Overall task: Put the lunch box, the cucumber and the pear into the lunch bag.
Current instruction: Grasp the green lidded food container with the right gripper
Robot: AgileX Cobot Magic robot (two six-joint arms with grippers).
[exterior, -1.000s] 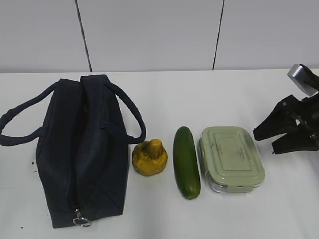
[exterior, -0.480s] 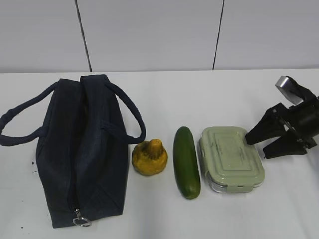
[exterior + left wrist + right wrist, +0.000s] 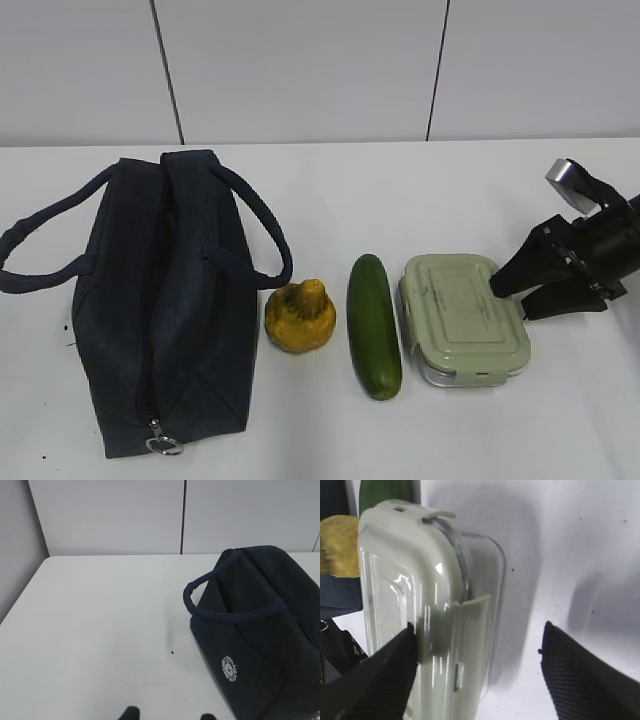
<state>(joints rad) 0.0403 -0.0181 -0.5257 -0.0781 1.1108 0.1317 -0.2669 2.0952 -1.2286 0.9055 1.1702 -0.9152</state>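
Observation:
The lunch box [image 3: 463, 318], clear with a sage-green lid, lies at the right on the white table. The dark green cucumber [image 3: 374, 326] lies to its left, then the yellow-orange pear [image 3: 300, 316], then the navy lunch bag [image 3: 165, 300]. My right gripper [image 3: 507, 291] is open at the box's right edge. In the right wrist view one finger [image 3: 375, 680] is over the lid and the other [image 3: 587, 680] is over the table, with the box's side [image 3: 445, 630] between them. My left gripper [image 3: 167, 715] is open, with only its fingertips in view, left of the bag [image 3: 260, 630].
The bag's zipper ring pull [image 3: 160, 440] hangs at its near end and its looped handles [image 3: 255, 225] splay to both sides. A grey panelled wall [image 3: 320, 70] stands behind the table.
My right gripper has moved left and down, from beside the lunch box to its right edge. The objects have not moved.

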